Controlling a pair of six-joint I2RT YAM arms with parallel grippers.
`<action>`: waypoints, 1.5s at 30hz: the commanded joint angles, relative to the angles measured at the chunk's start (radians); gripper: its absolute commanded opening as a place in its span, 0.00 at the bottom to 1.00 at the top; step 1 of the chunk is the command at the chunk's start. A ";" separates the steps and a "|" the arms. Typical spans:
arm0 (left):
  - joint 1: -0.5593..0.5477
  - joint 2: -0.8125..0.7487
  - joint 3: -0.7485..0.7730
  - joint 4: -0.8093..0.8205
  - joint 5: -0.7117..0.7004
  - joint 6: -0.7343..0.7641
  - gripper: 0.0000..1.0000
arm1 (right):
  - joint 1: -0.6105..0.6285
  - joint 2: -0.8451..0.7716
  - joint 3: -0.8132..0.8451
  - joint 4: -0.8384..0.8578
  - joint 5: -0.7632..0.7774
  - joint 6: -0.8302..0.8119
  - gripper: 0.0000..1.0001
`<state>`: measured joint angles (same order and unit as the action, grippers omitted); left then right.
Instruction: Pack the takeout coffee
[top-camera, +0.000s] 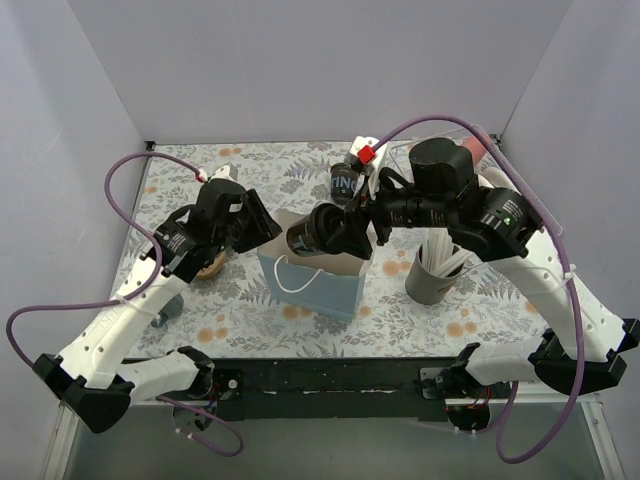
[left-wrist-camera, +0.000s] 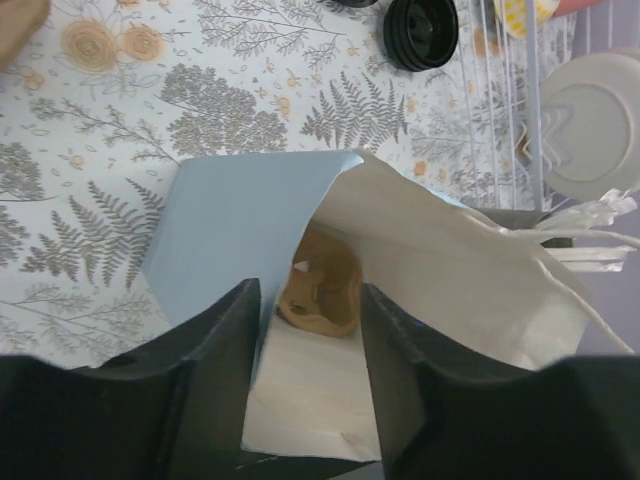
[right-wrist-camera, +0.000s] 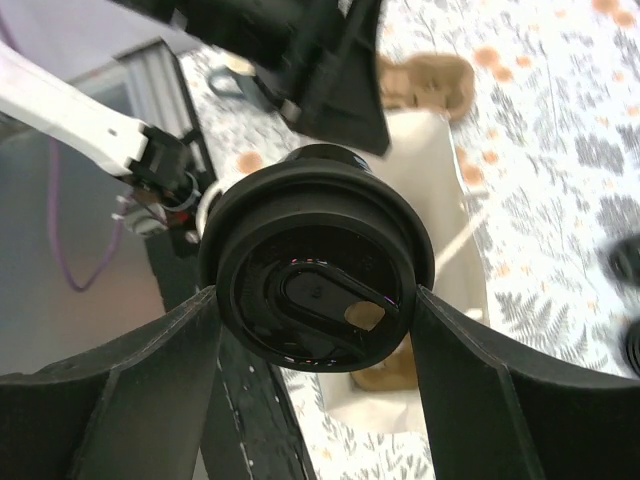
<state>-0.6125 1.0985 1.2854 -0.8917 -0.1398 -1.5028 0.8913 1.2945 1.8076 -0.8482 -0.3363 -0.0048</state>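
Black paper, white lettering and a round black lid marked the cup (top-camera: 308, 233), which lay tipped on its side in the right gripper (right-wrist-camera: 315, 300), the jaws clamped on its lid just over the mouth of the pale blue bag (top-camera: 320, 285). The left gripper (left-wrist-camera: 308, 300) hung at the bag's left rim with its jaws apart, the rim running up between them but not pinched, so the paper looked free to sag. Doing this step well probably meant turning the cup upright before lowering it, lid uppermost, and setting it on the bag floor beside the brown item (left-wrist-camera: 320, 290) already inside rather than on top of it. The opening was narrow and its white inner wall leaned inward, so a straight descent through the middle seemed the safest line. Room was tight on both sides: the left arm crowded one rim, and the grey holder (top-camera: 430, 282) of white utensils stood near the right arm's elbow. A second cup (top-camera: 345, 182) waited behind the bag, apart from it, on the flowered table (top-camera: 250, 320).
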 joint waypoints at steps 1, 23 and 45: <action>0.003 -0.015 0.086 -0.111 -0.066 0.088 0.51 | 0.023 -0.020 -0.057 -0.043 0.121 -0.049 0.50; 0.023 0.043 0.043 0.010 -0.004 0.277 0.40 | 0.130 0.117 0.022 -0.149 0.357 -0.139 0.48; 0.085 0.077 0.031 0.149 0.267 0.463 0.00 | 0.138 0.167 0.048 -0.141 0.424 -0.216 0.48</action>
<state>-0.5369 1.2007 1.3445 -0.9112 0.0425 -1.0920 1.0233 1.4551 1.8309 -1.0302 0.0494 -0.1772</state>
